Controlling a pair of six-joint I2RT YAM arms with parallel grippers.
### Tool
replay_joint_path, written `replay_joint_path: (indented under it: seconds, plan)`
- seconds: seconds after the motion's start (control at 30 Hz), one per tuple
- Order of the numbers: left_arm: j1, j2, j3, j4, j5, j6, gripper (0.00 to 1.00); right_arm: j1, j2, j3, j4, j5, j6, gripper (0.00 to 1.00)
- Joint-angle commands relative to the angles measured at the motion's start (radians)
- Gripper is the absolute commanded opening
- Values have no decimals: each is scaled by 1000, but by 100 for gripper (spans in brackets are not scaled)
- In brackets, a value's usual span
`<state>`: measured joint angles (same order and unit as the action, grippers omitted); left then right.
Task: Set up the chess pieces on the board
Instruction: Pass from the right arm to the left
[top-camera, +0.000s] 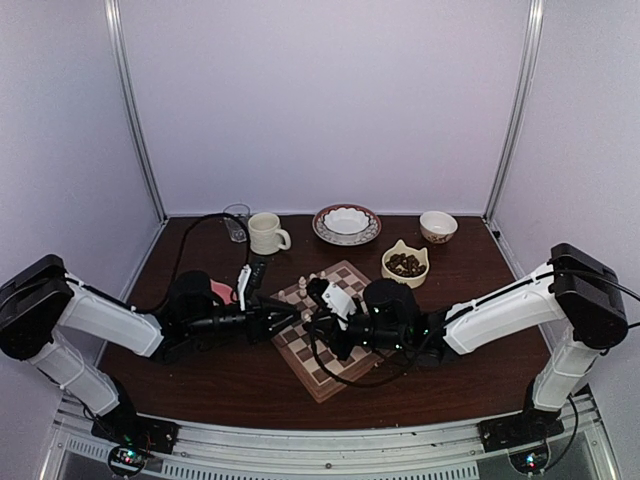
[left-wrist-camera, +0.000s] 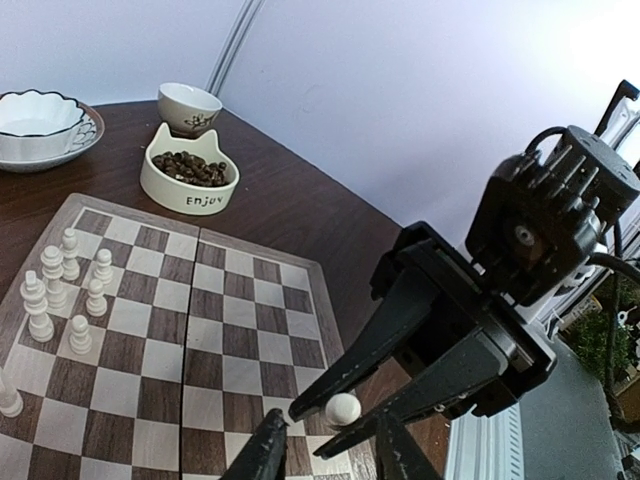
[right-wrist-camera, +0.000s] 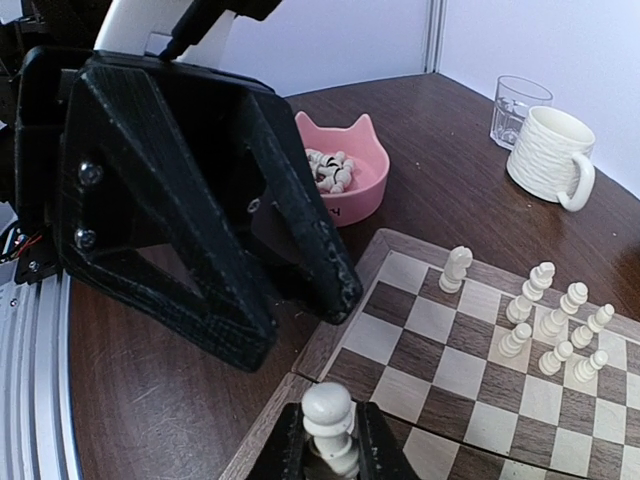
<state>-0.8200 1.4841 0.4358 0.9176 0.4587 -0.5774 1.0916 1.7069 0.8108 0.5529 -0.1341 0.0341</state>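
Two robot arms meet over the board (top-camera: 316, 378), the left gripper (top-camera: 288, 320) and right gripper (top-camera: 312, 322) close together. A few chess pieces (top-camera: 304, 285) stand at its far corner. A mug (top-camera: 266, 233) and a white bowl (top-camera: 346, 221) sit behind.

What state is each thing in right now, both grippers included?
board: open, lying flat.
chess pieces on it: standing upright, clustered.
left gripper: open, empty.
right gripper: shut on pawn.
pawn: held near the board's edge.
pink bowl: holds pale pieces.
cream bowl: holds dark brown bits.
glass: upright, empty.
mug: upright.
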Motion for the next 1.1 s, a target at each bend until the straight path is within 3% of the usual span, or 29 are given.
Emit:
replay_joint_path:
  seconds: [0.0,0.67,1.07]
  plan:
    - [-5,20,28,72,43,-11,32,-1,-1,6,31,-55,13,9]
    - [-25,56,82,8,84,-5,32,0,10,17,30,-75,28,9]
    - [-28,84,104,-19,83,-7,22,-1,4,10,44,-77,38,9]
